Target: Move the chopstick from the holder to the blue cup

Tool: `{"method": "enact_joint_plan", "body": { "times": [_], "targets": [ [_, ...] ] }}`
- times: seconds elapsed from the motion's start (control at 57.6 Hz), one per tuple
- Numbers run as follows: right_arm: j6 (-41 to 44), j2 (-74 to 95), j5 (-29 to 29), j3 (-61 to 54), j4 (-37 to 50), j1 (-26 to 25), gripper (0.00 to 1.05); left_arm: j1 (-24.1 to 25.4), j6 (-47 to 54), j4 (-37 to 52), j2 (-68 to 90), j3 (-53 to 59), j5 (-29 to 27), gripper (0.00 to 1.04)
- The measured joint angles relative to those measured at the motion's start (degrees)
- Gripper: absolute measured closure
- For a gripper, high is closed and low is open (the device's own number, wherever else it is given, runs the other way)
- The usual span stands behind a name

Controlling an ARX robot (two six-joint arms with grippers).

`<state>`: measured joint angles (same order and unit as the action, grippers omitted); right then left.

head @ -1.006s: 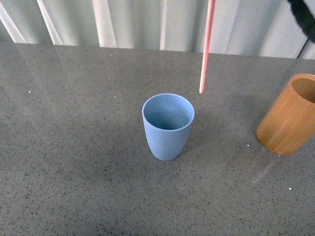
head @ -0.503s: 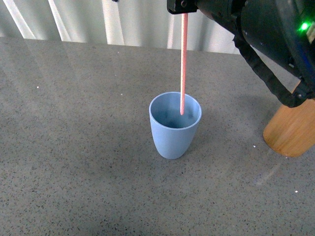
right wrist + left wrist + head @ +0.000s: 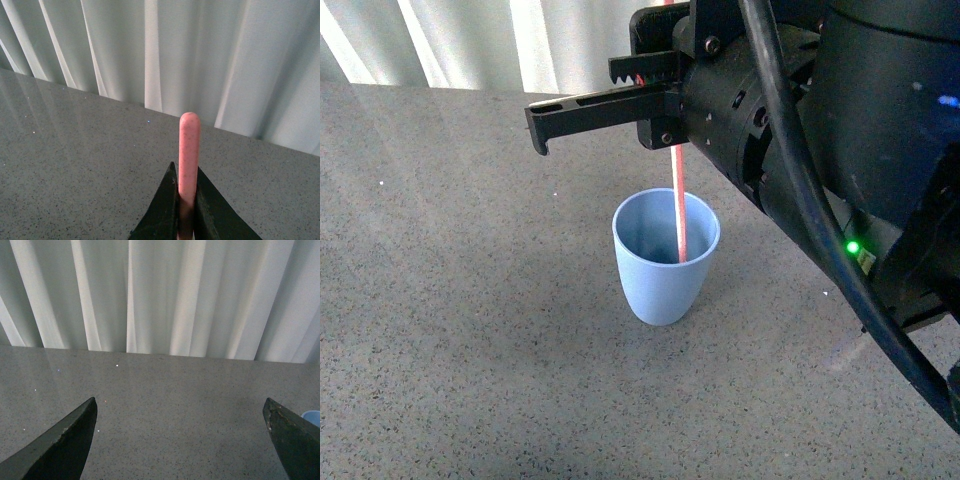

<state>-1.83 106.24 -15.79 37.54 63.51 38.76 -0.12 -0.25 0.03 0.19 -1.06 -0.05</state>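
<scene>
Right gripper [image 3: 184, 210]: clamped on the chopstick, both dark fingers pressed against its sides (right wrist view); in the front view it hangs directly over the blue cup.
Left gripper [image 3: 180, 440]: spread wide and empty, its two fingertips far apart above bare surface.
Chopstick [image 3: 679, 205]: upright, lower part inside the blue cup [image 3: 665, 285], upper part held in the right gripper, rounded pink end [image 3: 189, 122] standing clear above the fingers; whether the tip touches the cup's bottom cannot be told.
Handling: judged light, stiff and thin, with a smooth round shaft likely to slide or pivot in a loose grip; a hold near the upper end, as here, leaves the long lower part free to enter the cup.
Risk: the cup looks light and narrow-based (a sideways push from the stick could tip it).
Holder: hidden in these views.
Surface [image 3: 470, 330]: grey speckled stone, flat, faintly reflective.
Room: pale pleated curtain [image 3: 165, 295] behind the far edge.
</scene>
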Motion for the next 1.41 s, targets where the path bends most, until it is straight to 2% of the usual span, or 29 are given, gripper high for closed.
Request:
{"method": "enact_joint_plan", "body": {
  "times": [0.052,0.312,0.382,0.486,0.52,0.711,0.85,0.971,1.058,1.232,1.336,1.388,1.405],
  "targets": [
    [0.0,0.07,-0.2,-0.31,0.0,-0.04,0.91,0.0,0.0,0.0,0.0,0.0,0.02,0.07],
    [-0.57,0.0,-0.24,-0.44,-0.59,-0.33,0.51,0.0,0.0,0.0,0.0,0.0,0.02,0.07],
    [-0.63,-0.33,-0.22,-0.44,-0.79,-0.59,0.37,0.0,0.0,0.0,0.0,0.0,0.0,0.07],
    [-0.66,-2.25,-0.17,-0.44,-1.84,-1.25,0.09,0.0,0.0,0.0,0.0,0.0,0.0,0.07],
    [-0.66,-3.02,-0.13,-0.44,-2.34,-1.4,0.08,0.0,0.0,0.0,0.0,0.0,0.02,0.07],
    [-0.02,-10.49,0.11,-0.44,-6.14,-2.93,0.1,0.0,0.0,0.0,0.0,0.0,0.02,0.07],
    [1.16,-20.35,-2.95,-1.09,-11.52,-6.08,0.1,0.0,0.0,0.0,0.0,0.0,0.02,0.07],
    [-0.11,-32.76,-8.48,-4.2,-23.32,-12.17,0.1,0.0,0.0,0.0,0.0,0.0,0.0,0.07],
    [-2.1,-42.34,-9.25,-8.44,-33.33,-17.18,0.1,0.0,0.0,0.0,0.0,0.0,0.0,0.07],
    [-3.21,-47.84,-9.53,-10.36,-36.13,-18.95,0.1,0.0,0.0,0.0,0.0,0.0,0.13,0.07],
    [-0.61,-48.94,-1.84,-13.84,-30.49,-20.92,0.25,0.0,0.0,0.0,0.0,0.0,0.04,0.07],
    [0.72,-51.93,1.18,-17.77,-29.42,-22.91,0.4,0.0,0.0,0.0,0.0,0.0,-0.09,0.07],
    [0.77,-52.13,1.31,-18.01,-29.38,-23.06,0.41,0.0,0.0,0.0,0.0,0.0,-0.09,0.07]
  ]
}}
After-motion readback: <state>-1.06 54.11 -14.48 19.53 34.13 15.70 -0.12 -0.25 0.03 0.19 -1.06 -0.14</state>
